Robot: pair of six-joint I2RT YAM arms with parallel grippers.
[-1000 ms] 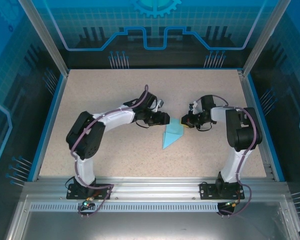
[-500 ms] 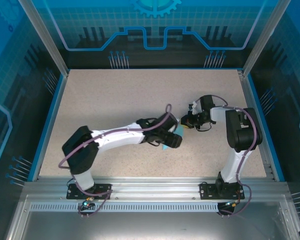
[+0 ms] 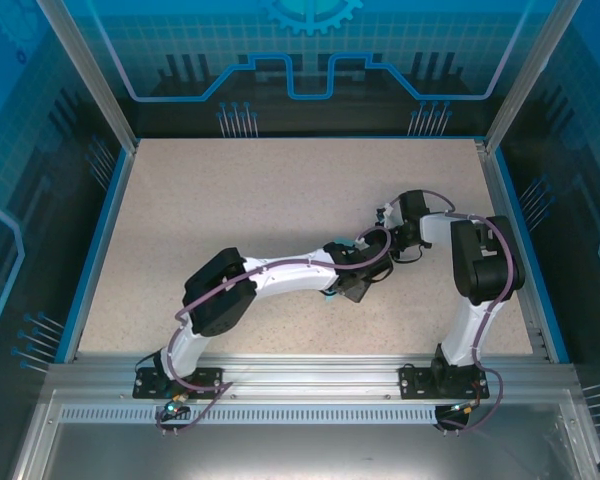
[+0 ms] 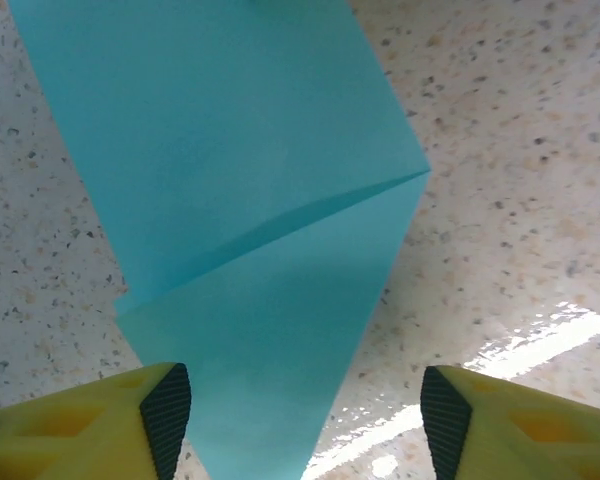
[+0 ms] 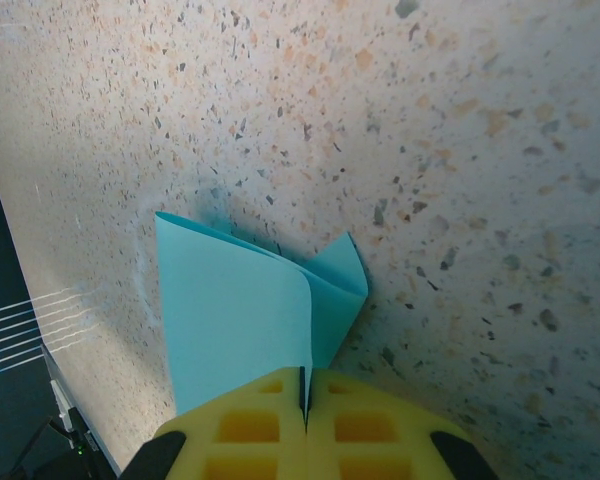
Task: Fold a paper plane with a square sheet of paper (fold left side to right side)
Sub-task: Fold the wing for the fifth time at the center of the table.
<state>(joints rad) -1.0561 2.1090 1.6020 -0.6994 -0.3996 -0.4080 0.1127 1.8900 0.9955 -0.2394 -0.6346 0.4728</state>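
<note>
Turquoise paper (image 4: 250, 200) is creased to a point, but I judge more folds remain. My left gripper (image 4: 305, 420) hovers spread above it; my right gripper (image 5: 305, 395) pinches its corner.

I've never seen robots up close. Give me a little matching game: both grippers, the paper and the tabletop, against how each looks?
1. left gripper
2. right gripper
3. paper
4. tabletop

A. speckled beige
B. pinched shut on the paper's edge
C. turquoise, creased
D. jaws apart over the paper

Pairs: 1-D, 2-B, 3-C, 4-A
</note>
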